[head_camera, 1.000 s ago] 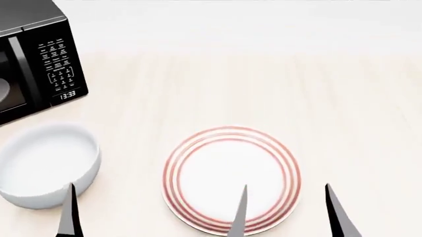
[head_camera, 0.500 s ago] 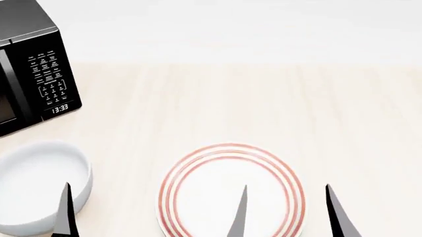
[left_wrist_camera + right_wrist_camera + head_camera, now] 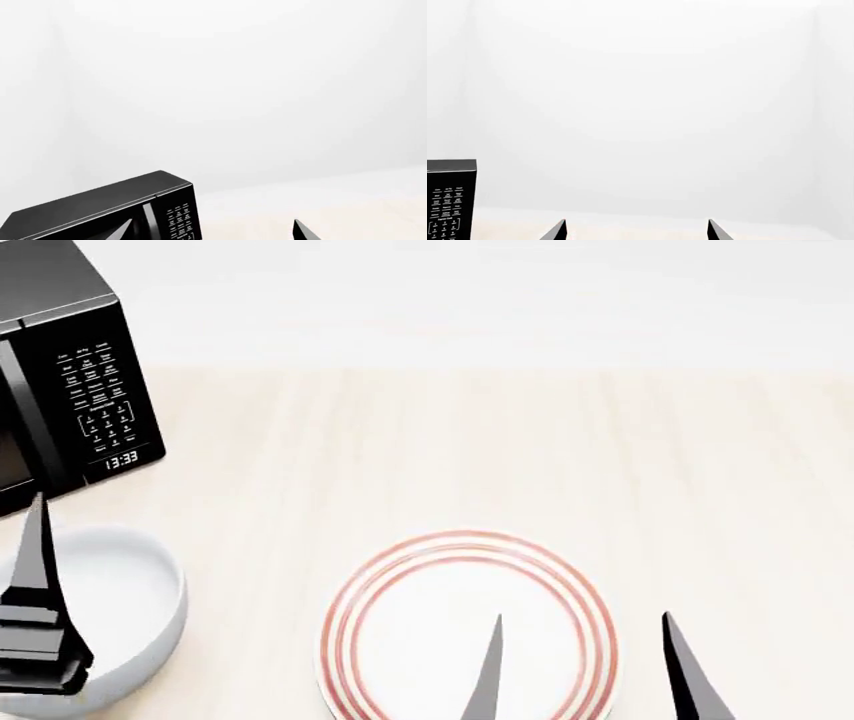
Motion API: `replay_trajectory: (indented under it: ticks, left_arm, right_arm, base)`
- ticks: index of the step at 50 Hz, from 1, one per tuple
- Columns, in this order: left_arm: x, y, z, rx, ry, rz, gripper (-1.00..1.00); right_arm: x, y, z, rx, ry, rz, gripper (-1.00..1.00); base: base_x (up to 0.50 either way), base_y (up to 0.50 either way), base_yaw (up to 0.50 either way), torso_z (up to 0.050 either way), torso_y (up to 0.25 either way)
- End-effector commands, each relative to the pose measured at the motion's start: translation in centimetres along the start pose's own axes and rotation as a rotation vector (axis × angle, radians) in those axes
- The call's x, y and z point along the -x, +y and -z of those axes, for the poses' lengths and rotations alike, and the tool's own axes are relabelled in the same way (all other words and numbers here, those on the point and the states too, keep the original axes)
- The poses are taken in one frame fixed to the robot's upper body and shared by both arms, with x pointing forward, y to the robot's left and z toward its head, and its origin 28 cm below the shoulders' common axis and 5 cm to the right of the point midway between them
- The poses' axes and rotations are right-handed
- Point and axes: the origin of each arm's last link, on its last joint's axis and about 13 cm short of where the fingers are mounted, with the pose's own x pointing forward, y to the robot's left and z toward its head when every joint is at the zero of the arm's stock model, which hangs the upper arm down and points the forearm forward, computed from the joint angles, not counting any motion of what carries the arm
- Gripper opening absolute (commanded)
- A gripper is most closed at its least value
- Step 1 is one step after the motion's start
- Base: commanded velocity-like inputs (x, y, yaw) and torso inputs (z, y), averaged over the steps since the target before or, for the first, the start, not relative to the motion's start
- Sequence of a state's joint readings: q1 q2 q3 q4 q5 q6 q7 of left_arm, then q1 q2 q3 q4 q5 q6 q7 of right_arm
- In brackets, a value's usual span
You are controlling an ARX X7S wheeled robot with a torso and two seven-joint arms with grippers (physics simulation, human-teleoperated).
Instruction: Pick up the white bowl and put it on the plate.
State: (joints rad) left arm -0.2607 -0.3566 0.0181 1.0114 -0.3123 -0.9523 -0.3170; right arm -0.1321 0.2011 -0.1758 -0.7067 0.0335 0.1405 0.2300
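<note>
The white bowl (image 3: 118,585) sits on the pale wooden table at the near left in the head view. The plate (image 3: 441,625), white with thin red rings, lies to its right, apart from it. Of my left gripper, one dark finger (image 3: 35,590) shows over the bowl's left part; in the left wrist view the left gripper (image 3: 212,234) is open and empty. My right gripper (image 3: 587,675) is open and empty, with one fingertip over the plate's near part; the right wrist view also shows it (image 3: 636,232) open. Neither wrist view shows the bowl or the plate.
A black microwave (image 3: 74,390) stands at the far left of the table, just behind the bowl. It also shows in the left wrist view (image 3: 100,215) and the right wrist view (image 3: 450,200). A white wall lies behind the table.
The head view tilted up a little, then held. My left finger has risen and shifted left, now over the bowl's left part. The right gripper, bowl and plate have stayed in place.
</note>
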Motion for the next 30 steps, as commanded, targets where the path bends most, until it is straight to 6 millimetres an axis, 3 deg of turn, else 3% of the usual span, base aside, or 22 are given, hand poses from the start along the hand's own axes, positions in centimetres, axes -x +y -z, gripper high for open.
replay_trajectory:
  ticks: [1,4,12,30]
  left_arm:
    - [-2.7,1.9,-2.1,-0.002,-0.004,-0.058,1.00]
    - [-4.0,2.5,-1.5,-0.044,0.025,-0.095,1.00]
    - [-6.2,3.8,0.0,0.043,0.185,-0.110,1.00]
    - [-8.9,5.8,4.3,0.057,0.384,-0.186,1.00]
  right_arm:
    - [-0.2,-0.3,-0.1,0.019,-0.009,0.010,1.00]
    - [-0.1,-0.3,-0.1,0.018,-0.009,0.009,1.00]
    - [-0.1,-0.3,-0.2,0.015,-0.008,0.009,1.00]
    - [-0.1,-0.3,0.0,0.015,-0.006,0.004,1.00]
  base:
    - [0.00,0.00,0.00,0.000,0.000]
    - [0.00,0.00,0.00,0.000,0.000]
    - [0.00,0.00,0.00,0.000,0.000]
    - [0.00,0.00,0.00,0.000,0.000]
